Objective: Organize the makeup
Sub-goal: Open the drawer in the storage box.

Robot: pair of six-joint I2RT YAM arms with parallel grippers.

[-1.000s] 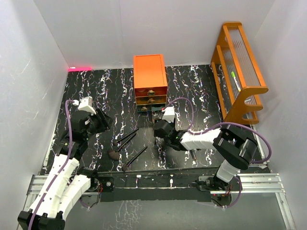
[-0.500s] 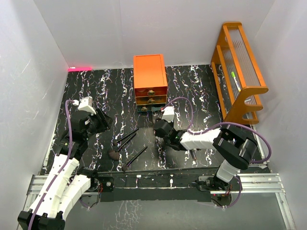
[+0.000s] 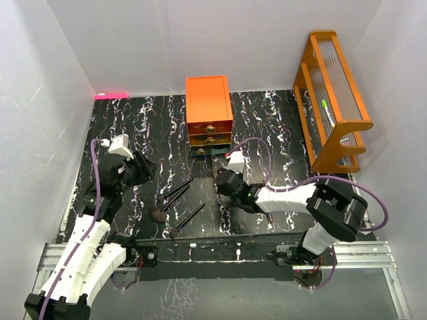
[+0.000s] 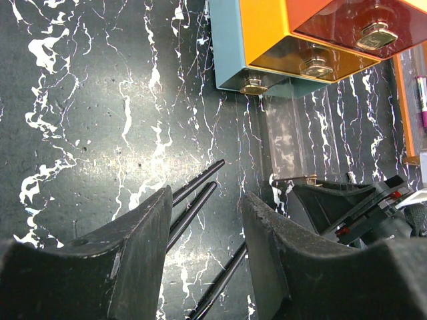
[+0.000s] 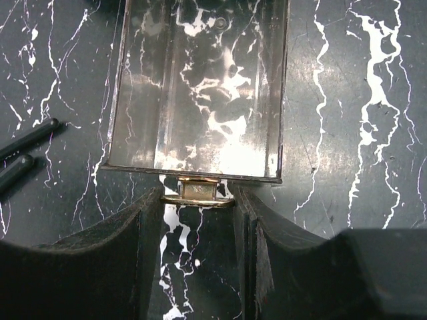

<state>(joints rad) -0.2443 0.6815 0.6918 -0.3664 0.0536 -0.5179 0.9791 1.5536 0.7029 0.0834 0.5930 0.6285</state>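
Note:
Three long black brushes (image 3: 179,200) with brown heads lie on the black marbled table, front centre. Their handles also show in the left wrist view (image 4: 193,200). My left gripper (image 3: 143,169) is open and empty, hovering just left of them, its jaws (image 4: 208,199) apart over the handles. My right gripper (image 3: 220,176) is shut on the gold knob (image 5: 197,194) of a clear drawer (image 5: 200,87). The drawer is pulled out of the bottom of the orange drawer chest (image 3: 208,113) and looks empty. Compact, palettes and sponge are out of view.
The orange wooden rack (image 3: 331,100) stands at the back right with a pink and green tube (image 3: 327,111) on it. White walls close in the left, back and right. Two brush tips (image 5: 27,140) lie left of the drawer.
My right gripper has drawn back a little toward the near edge with the knob, sliding the clear drawer further out. The left arm and the brushes have not moved.

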